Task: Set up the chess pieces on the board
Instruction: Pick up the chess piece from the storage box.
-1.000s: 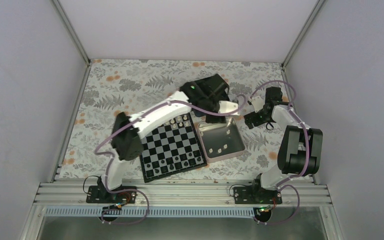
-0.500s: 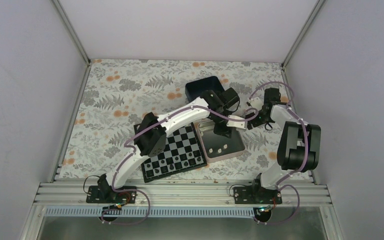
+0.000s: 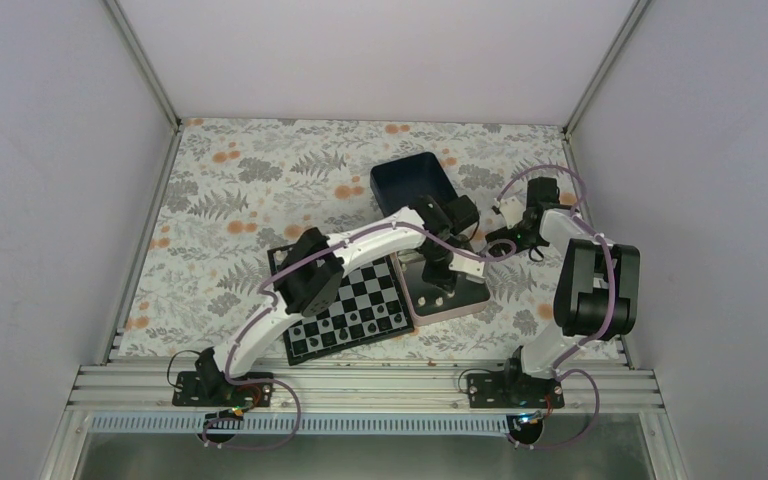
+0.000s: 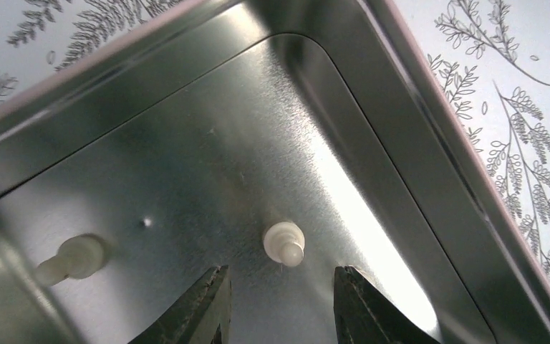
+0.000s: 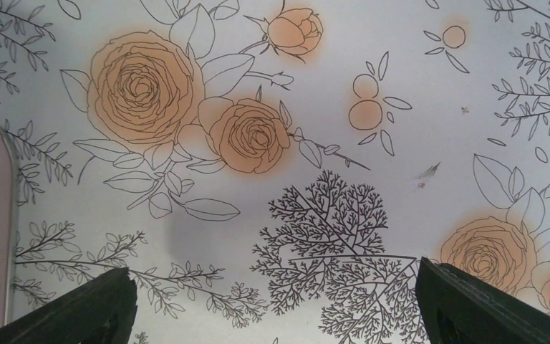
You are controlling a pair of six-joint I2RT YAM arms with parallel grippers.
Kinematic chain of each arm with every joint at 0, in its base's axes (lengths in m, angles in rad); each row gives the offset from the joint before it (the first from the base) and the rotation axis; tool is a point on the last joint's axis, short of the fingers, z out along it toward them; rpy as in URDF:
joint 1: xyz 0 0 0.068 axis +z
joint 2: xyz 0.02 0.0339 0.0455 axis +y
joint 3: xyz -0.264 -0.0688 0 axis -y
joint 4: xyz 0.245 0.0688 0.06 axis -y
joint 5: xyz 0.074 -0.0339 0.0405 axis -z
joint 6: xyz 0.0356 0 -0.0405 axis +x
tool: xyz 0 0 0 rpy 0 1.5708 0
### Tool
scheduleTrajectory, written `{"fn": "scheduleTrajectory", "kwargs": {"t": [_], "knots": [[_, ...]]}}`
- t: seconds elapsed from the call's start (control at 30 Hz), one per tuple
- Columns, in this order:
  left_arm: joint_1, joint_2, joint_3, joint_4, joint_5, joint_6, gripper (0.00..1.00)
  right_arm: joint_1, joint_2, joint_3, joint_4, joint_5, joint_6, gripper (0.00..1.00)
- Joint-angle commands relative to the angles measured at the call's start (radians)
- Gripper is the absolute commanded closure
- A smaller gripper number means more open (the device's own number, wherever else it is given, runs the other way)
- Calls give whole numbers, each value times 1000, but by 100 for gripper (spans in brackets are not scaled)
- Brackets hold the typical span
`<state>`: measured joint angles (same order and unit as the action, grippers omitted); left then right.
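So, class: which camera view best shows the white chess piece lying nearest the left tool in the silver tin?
Left wrist view: the white piece lies sharp and large on the tin floor, just ahead of the open left tool, untouched. Top external shows only pale specks there. Right wrist shows just floral cloth.

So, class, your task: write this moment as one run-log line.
left hand: open, at white piece in silver tin | right hand: open, empty, above floral cloth | board: partly set
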<state>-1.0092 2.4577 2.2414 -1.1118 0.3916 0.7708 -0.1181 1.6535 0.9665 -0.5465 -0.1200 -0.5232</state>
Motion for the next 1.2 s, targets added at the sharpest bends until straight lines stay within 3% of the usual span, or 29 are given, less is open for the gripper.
{"fn": "scheduleTrajectory", "kwargs": {"t": [0.0,0.63,1.0,1.17], "knots": [[-15,31,4,20,-19,6,64,5,3,-6,4,-6,-1,0],[-28,67,29,34,-18,5,64,5,3,-9,3,-4,-5,0],[-30,59,30,43,-14,4,82,5,3,-8,5,1,-1,0],[-24,10,22,44,-49,7,84,5,4,-7,1,1,1,0]]}}
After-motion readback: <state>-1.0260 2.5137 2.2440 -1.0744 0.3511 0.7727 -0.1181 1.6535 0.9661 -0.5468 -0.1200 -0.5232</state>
